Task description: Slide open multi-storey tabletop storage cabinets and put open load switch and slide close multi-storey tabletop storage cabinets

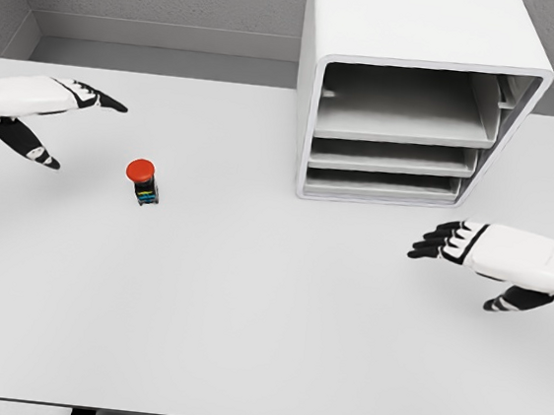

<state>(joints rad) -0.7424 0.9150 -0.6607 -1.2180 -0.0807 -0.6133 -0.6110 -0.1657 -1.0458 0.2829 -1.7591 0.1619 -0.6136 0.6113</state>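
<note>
The switch [142,181], a small dark block with a red button on top, stands upright on the table [243,343], left of middle and well apart from the cabinet [418,93]. The cabinet sits at the far right of the table, a white shell with 3 trays stacked inside; all 3 look pushed in, their front edges roughly flush with the opening, though the top bay is tall and shows a bare tray floor. The left hand [44,114] hovers at the left edge, near the switch but not touching it, fingers spread and holding nothing, thumb hanging below the palm. The right hand [490,260] hovers low on the right, in front of the cabinet and clear of it, fingers extended and relaxed, likewise holding nothing. Judging by this, the task looks barely begun: no tray is drawn out, the switch is ungrasped, and nothing lies in the cabinet as far as can be seen. All 3 steps seem to be left: slide a tray out, probably with the right hand, place the switch inside, then push the tray shut.
</note>
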